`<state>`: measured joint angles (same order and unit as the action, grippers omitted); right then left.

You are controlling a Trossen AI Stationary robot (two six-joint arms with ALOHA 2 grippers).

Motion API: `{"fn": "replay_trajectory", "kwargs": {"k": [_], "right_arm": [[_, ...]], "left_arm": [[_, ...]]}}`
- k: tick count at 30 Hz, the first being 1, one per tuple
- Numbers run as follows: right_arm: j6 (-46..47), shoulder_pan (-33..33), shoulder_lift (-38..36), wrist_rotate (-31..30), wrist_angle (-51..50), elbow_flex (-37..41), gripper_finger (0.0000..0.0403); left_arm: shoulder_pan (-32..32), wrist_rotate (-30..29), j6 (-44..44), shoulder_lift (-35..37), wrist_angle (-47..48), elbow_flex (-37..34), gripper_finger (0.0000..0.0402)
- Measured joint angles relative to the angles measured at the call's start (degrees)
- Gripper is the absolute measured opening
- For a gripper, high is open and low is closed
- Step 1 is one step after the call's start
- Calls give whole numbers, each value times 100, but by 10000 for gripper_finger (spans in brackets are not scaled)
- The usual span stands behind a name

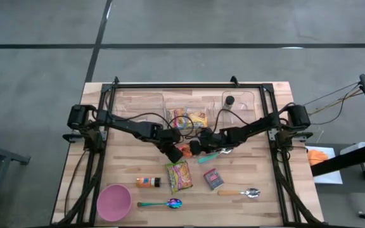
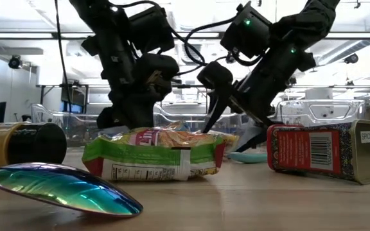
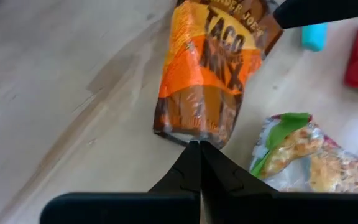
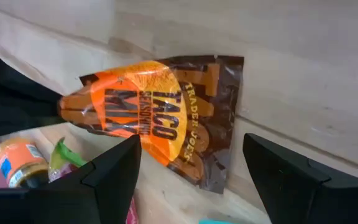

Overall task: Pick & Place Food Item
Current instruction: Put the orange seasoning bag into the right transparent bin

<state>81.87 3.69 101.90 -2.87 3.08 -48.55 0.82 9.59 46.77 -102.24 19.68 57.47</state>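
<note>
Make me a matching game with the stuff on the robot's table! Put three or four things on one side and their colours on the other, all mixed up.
Things:
1. bowl
2. taco seasoning mix packet
3. spice tin
4. ramen packet

Colours:
A. orange and brown
B. green and yellow
C. pink
D. red with a grey lid end

Pairs: 1-C, 2-A, 3-D, 4-B
</note>
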Motion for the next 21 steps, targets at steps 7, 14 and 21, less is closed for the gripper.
{"fn": "replay_trajectory", "kwargs": {"k": [7, 14, 21], "right_arm": [[6, -13, 33, 14, -28, 14, 278], [-58, -51, 61, 92, 64, 19, 275], [-235, -53, 84, 143, 180, 34, 214]], "left_arm": [[0, -60, -51, -10, 161, -15, 0], [-2, -60, -49, -10, 149, -17, 0], [-6, -62, -49, -12, 122, -22, 0]]}}
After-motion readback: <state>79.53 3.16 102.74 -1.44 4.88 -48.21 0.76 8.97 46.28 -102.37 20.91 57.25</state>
